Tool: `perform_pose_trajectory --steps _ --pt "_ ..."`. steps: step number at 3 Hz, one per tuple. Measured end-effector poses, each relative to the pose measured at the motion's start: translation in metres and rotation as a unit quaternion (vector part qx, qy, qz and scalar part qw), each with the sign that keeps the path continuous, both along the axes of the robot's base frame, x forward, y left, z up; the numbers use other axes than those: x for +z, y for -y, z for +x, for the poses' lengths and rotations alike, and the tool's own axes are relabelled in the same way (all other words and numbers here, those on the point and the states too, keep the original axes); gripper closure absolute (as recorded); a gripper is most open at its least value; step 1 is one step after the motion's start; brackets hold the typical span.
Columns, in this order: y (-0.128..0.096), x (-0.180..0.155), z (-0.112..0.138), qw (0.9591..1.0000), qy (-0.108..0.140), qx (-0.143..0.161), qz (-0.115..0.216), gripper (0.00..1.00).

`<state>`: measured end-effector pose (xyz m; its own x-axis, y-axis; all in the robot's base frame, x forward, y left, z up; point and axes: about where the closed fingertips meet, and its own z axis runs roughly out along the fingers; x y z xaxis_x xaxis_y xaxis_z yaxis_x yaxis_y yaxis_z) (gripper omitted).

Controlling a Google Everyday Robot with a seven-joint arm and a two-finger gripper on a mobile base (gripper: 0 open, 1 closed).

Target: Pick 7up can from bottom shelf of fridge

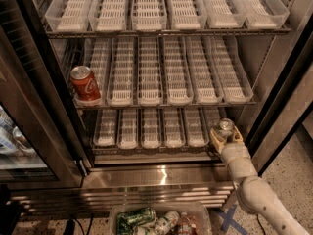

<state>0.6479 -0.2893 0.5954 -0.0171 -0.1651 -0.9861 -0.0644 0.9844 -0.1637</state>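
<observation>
The gripper, jaws pinching the silvery round-topped 7up can (lower body hidden between them), sits at the right end of the dark wire bottom shelf.

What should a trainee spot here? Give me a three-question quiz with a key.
1. True or false: the Coca-Cola can stands on the bottom shelf.
2. Where is the gripper? A) at the top shelf; B) at the right end of the bottom shelf, around the 7up can; C) over the floor bin.
3. What lies in the bin in front of the fridge?

Key: 1 false, it stands at the left end of the middle shelf. 2 B. 3 drink cans and bottles.
</observation>
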Motion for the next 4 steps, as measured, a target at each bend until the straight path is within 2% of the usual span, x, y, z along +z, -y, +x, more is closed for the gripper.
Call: perform_pose_trajectory --steps 1,2,4 --pt "0.000 0.000 0.000 1.0000 0.000 0.000 0.000 1.00" --pt "-0.005 0.006 0.000 1.0000 0.000 0.007 0.004 1.00" --pt "-0.007 0.046 -0.008 0.9993 0.023 0.020 0.020 1.00"
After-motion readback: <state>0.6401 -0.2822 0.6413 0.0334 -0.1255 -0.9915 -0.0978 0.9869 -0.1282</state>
